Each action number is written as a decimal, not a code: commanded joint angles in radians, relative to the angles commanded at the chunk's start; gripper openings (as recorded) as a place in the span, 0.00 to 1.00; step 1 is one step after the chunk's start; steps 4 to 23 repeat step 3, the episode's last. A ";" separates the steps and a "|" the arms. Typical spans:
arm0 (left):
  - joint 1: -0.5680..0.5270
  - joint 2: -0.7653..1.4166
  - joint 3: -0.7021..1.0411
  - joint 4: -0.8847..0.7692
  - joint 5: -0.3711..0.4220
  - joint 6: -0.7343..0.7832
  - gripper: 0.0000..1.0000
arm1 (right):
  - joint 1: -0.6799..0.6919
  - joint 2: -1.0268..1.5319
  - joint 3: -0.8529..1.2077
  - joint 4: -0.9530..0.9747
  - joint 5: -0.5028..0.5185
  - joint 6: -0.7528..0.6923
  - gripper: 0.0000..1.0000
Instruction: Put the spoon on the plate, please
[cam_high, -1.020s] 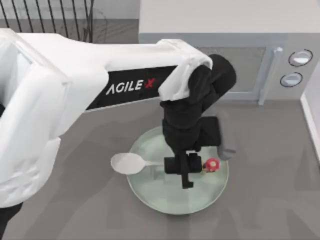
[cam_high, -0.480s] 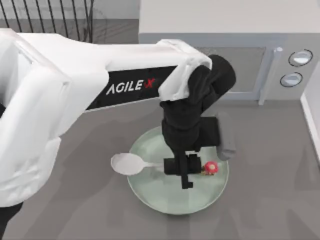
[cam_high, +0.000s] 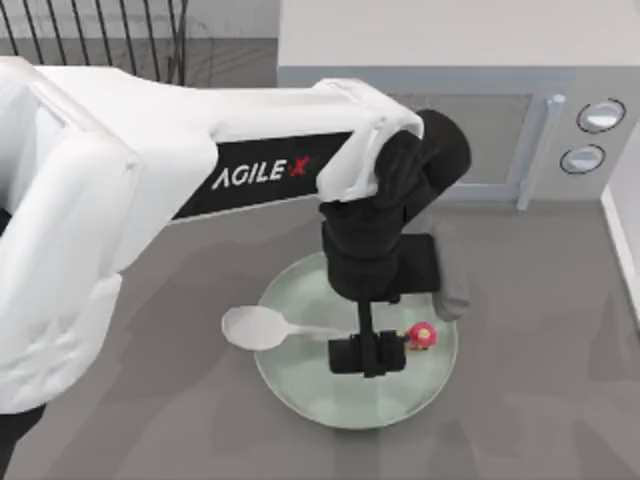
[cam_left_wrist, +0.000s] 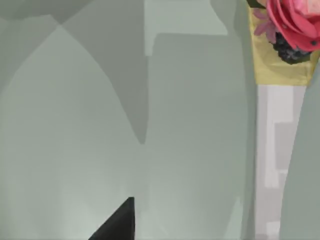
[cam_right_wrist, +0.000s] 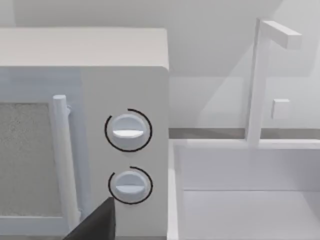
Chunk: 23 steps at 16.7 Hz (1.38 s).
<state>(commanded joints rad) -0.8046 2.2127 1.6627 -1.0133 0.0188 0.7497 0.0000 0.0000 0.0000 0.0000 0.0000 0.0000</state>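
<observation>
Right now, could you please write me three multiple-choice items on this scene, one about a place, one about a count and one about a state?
1. Where does the spoon's bowl lie?
A. Over the plate's left rim, partly off it
B. In the plate's middle
C. Inside the microwave

2. How many round knobs does the microwave have?
A. One
B. Two
C. Four

3. What state is the spoon in?
A. Held upright in the air
B. Lying flat across the plate
C. Standing in a cup

Answers:
1. A: in the top view the white bowl overhangs the plate's left edge, while the red ornament lies within the plate.
2. B: two knobs sit one above the other on its right panel.
3. B: the handle lies along the plate's surface beneath the left claw, whose fingers stand open over the plate.
</observation>
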 joint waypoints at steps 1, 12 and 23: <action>0.000 0.000 0.000 0.000 0.000 0.000 1.00 | 0.000 0.000 0.000 0.000 0.000 0.000 1.00; 0.000 0.000 0.000 0.000 0.000 0.000 1.00 | 0.000 0.000 0.000 0.000 0.000 0.000 1.00; 0.000 0.000 0.000 0.000 0.000 0.000 1.00 | 0.000 0.000 0.000 0.000 0.000 0.000 1.00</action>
